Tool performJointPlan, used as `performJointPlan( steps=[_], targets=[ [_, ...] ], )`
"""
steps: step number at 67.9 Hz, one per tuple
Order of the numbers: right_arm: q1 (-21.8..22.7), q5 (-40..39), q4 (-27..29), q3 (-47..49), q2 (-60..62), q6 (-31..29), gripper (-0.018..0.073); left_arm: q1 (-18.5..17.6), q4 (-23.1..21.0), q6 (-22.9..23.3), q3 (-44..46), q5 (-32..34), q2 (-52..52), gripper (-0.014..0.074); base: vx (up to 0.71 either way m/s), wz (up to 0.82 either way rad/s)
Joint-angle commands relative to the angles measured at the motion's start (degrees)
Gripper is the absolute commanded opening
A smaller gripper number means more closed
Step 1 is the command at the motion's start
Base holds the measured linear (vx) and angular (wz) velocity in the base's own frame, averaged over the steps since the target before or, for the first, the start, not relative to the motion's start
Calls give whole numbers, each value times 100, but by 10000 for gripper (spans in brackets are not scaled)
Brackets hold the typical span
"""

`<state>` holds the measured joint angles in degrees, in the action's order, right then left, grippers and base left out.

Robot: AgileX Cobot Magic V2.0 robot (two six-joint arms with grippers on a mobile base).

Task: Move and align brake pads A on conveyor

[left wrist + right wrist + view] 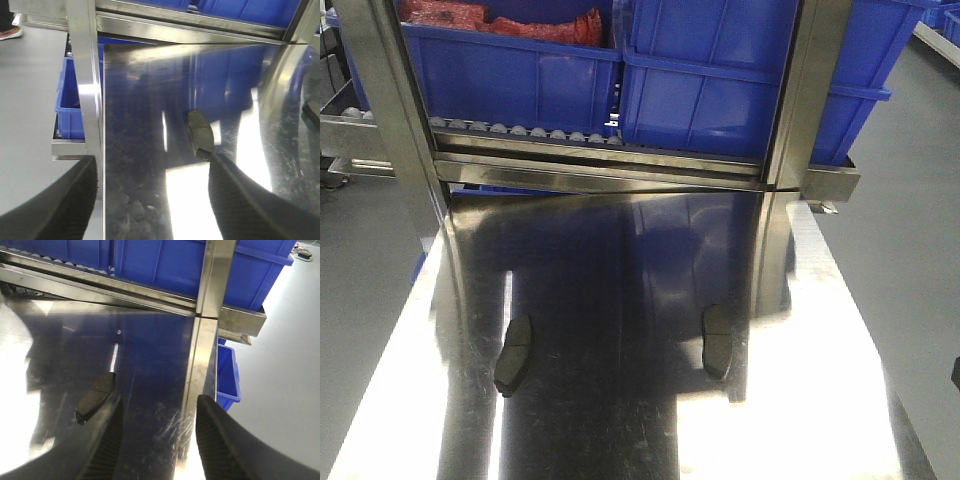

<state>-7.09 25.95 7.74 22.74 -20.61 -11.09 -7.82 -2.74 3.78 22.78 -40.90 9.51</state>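
The left gripper (152, 165) is held with its jaws spread wide and nothing between them, and the left brake pad (200, 132) is seen just beyond one finger (235, 195). The right gripper (160, 405) is likewise spread and empty, with the right brake pad (95, 397) lying beside one finger (107, 440). The 2 pads are laid flat and well apart on the stainless steel table (840, 380) (blue bins (700, 100) are racked behind it).

Stainless counter (620, 425): shiny, streaked with glare and blue reflections. Two dark pads lie flat on it, well apart, both lengthwise front to back: left brake pad (514, 355), right brake pad (717, 341).
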Motion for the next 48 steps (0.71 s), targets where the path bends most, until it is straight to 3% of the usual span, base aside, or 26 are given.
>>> performJointPlan(
  steps=[1,48],
  targets=[
    [22,-416,-8,152,-46,-21,326,-1,-35,10,135,377,86,460,-2,-9],
    [22,-416,-8,152,-46,-21,326,-1,-35,10,135,377,86,460,-1,-2]
  ],
)
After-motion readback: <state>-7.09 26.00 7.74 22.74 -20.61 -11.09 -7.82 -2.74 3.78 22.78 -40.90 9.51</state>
